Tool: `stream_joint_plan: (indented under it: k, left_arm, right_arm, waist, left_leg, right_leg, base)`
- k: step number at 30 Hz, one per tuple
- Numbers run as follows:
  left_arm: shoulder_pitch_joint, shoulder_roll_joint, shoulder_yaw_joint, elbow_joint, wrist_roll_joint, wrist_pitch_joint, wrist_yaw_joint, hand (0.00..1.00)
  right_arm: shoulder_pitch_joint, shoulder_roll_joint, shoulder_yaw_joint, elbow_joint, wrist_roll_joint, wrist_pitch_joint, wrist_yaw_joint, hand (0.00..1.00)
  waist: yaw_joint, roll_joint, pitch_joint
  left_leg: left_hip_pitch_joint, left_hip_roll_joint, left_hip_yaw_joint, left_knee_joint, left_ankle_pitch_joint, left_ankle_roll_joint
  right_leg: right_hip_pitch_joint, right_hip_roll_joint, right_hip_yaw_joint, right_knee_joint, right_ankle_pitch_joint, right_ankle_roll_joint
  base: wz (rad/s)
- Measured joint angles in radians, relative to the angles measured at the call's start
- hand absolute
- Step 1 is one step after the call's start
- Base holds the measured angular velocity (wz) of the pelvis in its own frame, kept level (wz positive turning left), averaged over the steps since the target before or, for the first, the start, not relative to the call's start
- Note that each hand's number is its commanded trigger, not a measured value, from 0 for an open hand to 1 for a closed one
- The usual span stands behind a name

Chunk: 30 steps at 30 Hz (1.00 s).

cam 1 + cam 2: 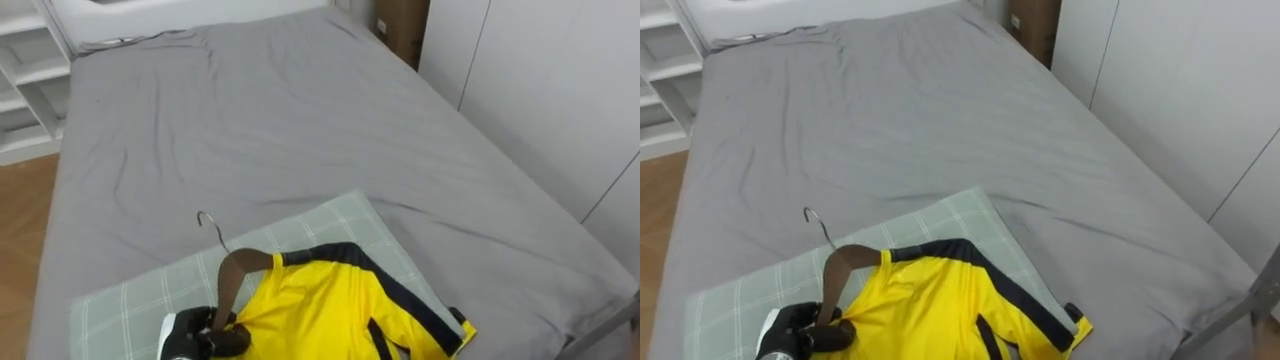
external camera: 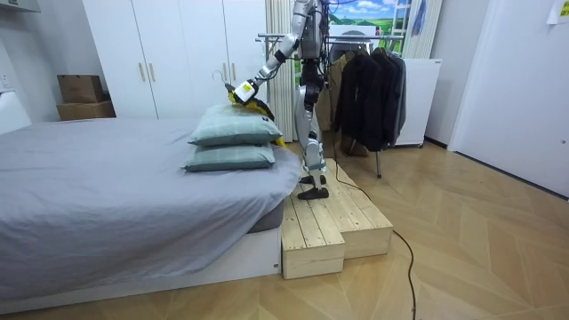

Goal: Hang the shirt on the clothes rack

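Closest to the head camera is the left hand point(image 1: 205, 338), at the bottom edge of the eye views. Its dark fingers are curled round one arm of a brown wooden hanger point(image 1: 230, 280). The hanger's wire hook point(image 1: 207, 222) points away from the robot, down the length of the bed point(image 1: 300, 120). A yellow shirt point(image 1: 320, 310) with dark trim is on the hanger's far arm, while the arm in the grip is bare wood. The shirt lies spread over the top pillow point(image 1: 330, 225); whether it is resting on the pillow or just clear of it I cannot tell.

In the room view the robot stands on a wooden platform point(image 2: 329, 222) at the foot of the bed. Its left arm reaches forward and slightly down, over the stacked pillows.

The step in hand looks like picking up the hangered shirt. The clothes rack point(image 2: 347, 34), already carrying dark clothes point(image 2: 369, 89), is behind the robot. So the next move likely calls for lifting the shirt clear, turning round, and raising the hook to the rail while keeping the shirt from sliding off the bare arm.
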Motion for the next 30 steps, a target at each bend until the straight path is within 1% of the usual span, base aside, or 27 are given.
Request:
stream_joint_plan:
  k: [3, 5, 6, 8, 11, 16, 21, 24, 30]
  left_arm:
    - [0.015, 0.009, 0.005, -0.060, 0.010, -0.001, -0.019, 1.00]
    - [0.023, 0.010, 0.004, -0.124, 0.019, -0.001, -0.026, 1.00]
    - [0.026, 0.010, 0.003, -0.143, 0.020, 0.000, -0.026, 1.00]
    - [0.043, 0.012, 0.001, -0.228, 0.025, -0.001, -0.027, 1.00]
    - [0.047, 0.016, -0.001, -0.294, 0.025, -0.001, -0.027, 1.00]
    - [0.049, 0.022, -0.009, -0.365, 0.025, 0.003, -0.028, 1.00]
    - [0.049, 0.028, -0.015, -0.374, 0.025, 0.003, -0.028, 1.00]
    - [0.049, 0.032, -0.015, -0.383, 0.025, 0.004, -0.029, 1.00]
    - [0.049, 0.044, -0.014, -0.502, 0.080, 0.005, -0.029, 1.00]
  right_arm:
    - [0.001, 0.001, -0.035, 0.003, -0.036, -0.002, 0.015, 0.00]
    - [0.002, 0.000, -0.048, 0.006, -0.051, -0.002, 0.021, 0.00]
    - [0.001, -0.001, -0.048, 0.007, -0.053, -0.002, 0.023, 0.00]
    - [0.000, -0.005, -0.050, 0.008, -0.065, -0.002, 0.025, 0.00]
    - [0.000, -0.005, -0.049, 0.010, -0.069, -0.001, 0.025, 0.00]
    - [0.001, -0.005, -0.048, 0.008, -0.059, 0.001, 0.021, 0.00]
    - [0.002, -0.005, -0.044, 0.012, -0.032, 0.001, 0.021, 0.00]
    - [0.002, -0.005, -0.038, 0.014, -0.029, 0.001, 0.029, 0.00]
    - [0.002, -0.009, -0.038, 0.028, -0.030, 0.000, 0.050, 0.00]
  waist:
    - [0.000, 0.003, 0.0001]
    - [0.000, 0.007, 0.0006]
    - [-0.001, 0.007, 0.0003]
    - [-0.001, 0.010, -0.0015]
    - [-0.002, 0.011, -0.0016]
    - [0.000, 0.011, -0.0022]
    - [-0.001, 0.010, -0.0028]
    - [-0.002, 0.005, -0.0043]
    - [0.000, 0.003, -0.0052]
  left_leg:
    - [0.012, 0.000, 0.001, 0.000, 0.000, 0.000]
    - [0.010, 0.000, 0.000, 0.002, 0.000, 0.000]
    - [0.008, 0.000, -0.001, 0.004, 0.000, 0.000]
    - [0.010, -0.001, -0.001, 0.006, 0.000, 0.000]
    - [0.015, -0.001, 0.002, 0.005, 0.000, 0.000]
    - [0.023, -0.004, 0.002, 0.003, 0.002, 0.002]
    - [0.034, -0.005, 0.003, 0.000, 0.002, 0.003]
    - [0.033, -0.004, 0.003, 0.000, 0.002, 0.003]
    - [0.041, -0.004, 0.000, -0.004, 0.002, 0.003]
  right_leg:
    - [0.010, 0.000, 0.004, 0.000, 0.000, 0.000]
    - [0.009, 0.000, 0.003, 0.001, 0.000, 0.000]
    - [0.009, 0.000, 0.002, 0.001, 0.000, 0.000]
    - [0.011, -0.002, 0.002, 0.002, 0.000, 0.000]
    - [0.021, -0.006, 0.000, -0.001, 0.000, 0.000]
    - [0.026, -0.008, 0.000, -0.003, -0.001, 0.001]
    - [0.038, -0.008, 0.003, -0.010, -0.001, 0.001]
    - [0.038, -0.008, 0.003, -0.013, -0.001, 0.001]
    - [0.043, -0.008, 0.004, -0.013, -0.001, 0.001]
  base:
    - [-0.01]
    - [0.02]
    - [0.03]
    - [0.00]
    - [0.01]
    - [0.01]
    - [-0.02]
    - [0.00]
    - [-0.01]
